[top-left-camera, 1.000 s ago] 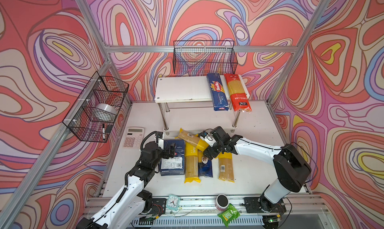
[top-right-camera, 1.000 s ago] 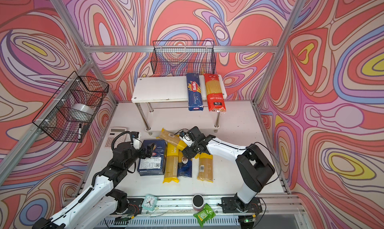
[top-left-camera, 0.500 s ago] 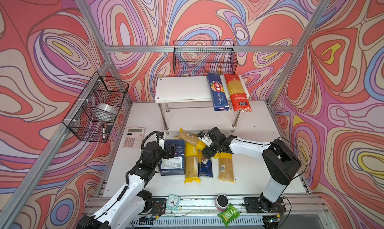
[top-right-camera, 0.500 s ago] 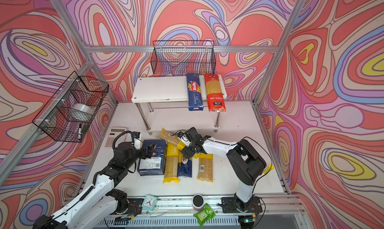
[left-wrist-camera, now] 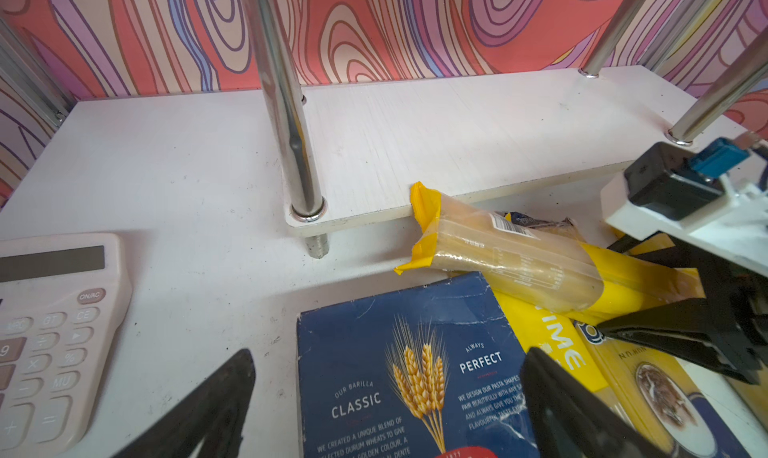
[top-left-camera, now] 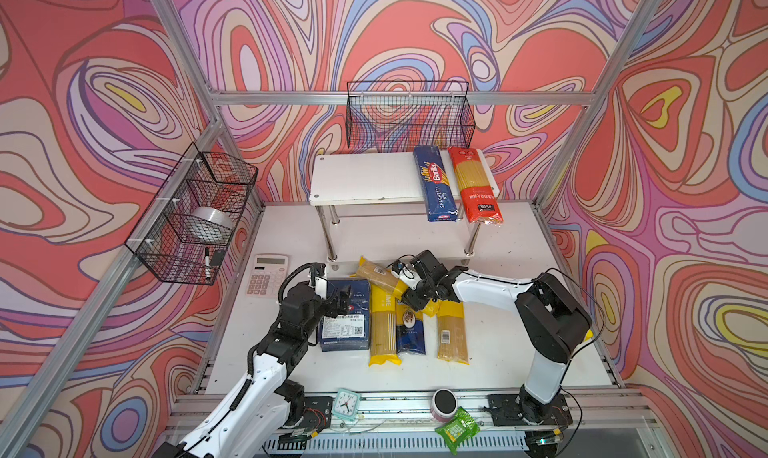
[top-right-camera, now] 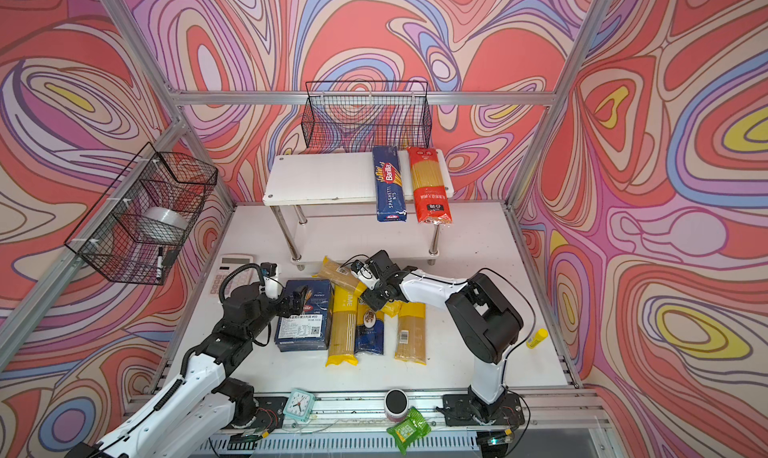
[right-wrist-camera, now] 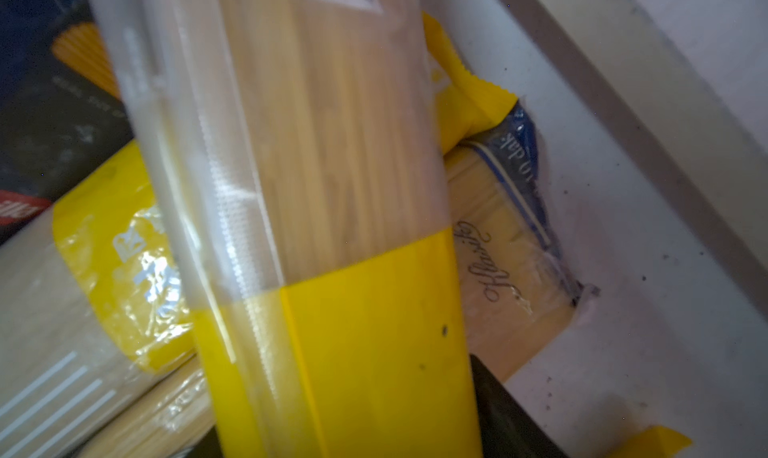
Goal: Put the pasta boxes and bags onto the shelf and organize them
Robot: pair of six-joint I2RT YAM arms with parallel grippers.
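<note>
Right gripper (top-left-camera: 412,299) straddles slanted yellow-and-clear spaghetti bag (top-left-camera: 379,273), clamp unconfirmed; squeeze gently, lift level, avoid snapping strands.

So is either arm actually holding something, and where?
Right gripper straddles the tilted spaghetti bag at its yellow end; grip unclear. Left gripper is open, empty.

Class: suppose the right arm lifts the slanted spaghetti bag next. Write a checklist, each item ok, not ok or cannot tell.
1. Right gripper, jaws straddle slanted bag: ok.
2. Grip firm: cannot tell.
3. Bag lies over the yellow bag: ok.
4. Bag's end free of lower board: not ok, against its edge.
5. Room on top board: ok.
6. Left gripper open, apart from bag: ok.
</note>
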